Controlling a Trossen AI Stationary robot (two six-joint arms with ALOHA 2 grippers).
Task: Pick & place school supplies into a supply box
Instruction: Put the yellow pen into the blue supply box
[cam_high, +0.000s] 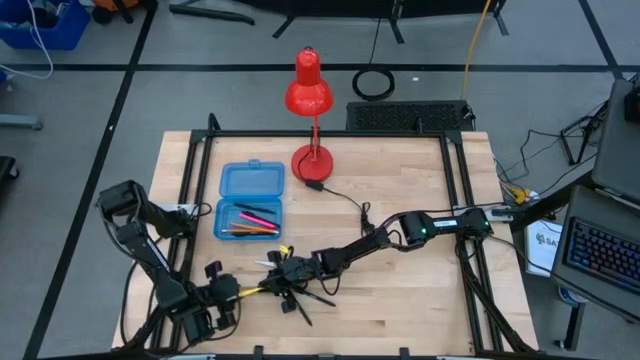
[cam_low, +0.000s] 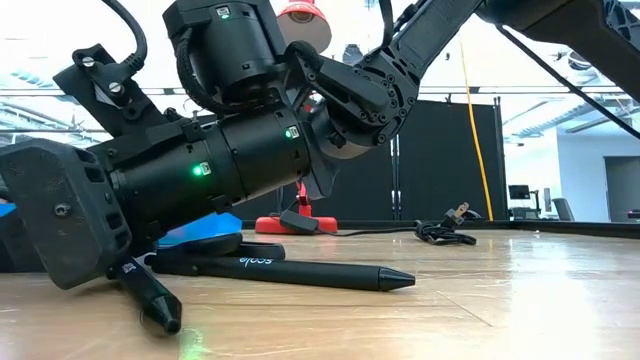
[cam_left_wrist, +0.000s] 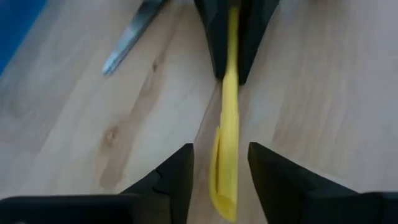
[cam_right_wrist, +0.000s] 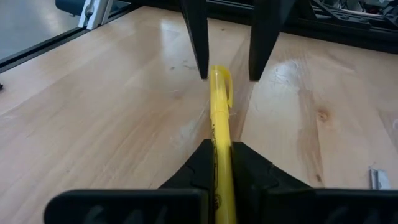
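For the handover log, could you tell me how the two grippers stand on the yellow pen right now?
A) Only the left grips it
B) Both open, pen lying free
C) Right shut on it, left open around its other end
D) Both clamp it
C: the right gripper pinches the yellow pen, while the left gripper has gaps beside the pen.

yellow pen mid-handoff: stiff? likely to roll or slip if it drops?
Probably stiff: the yellow pen spans straight from the shut right hand to between the open left hand's fingers without sagging. Its side clip should limit rolling on the table. The glossy, thin barrel looks light and may slip in a loose grip.
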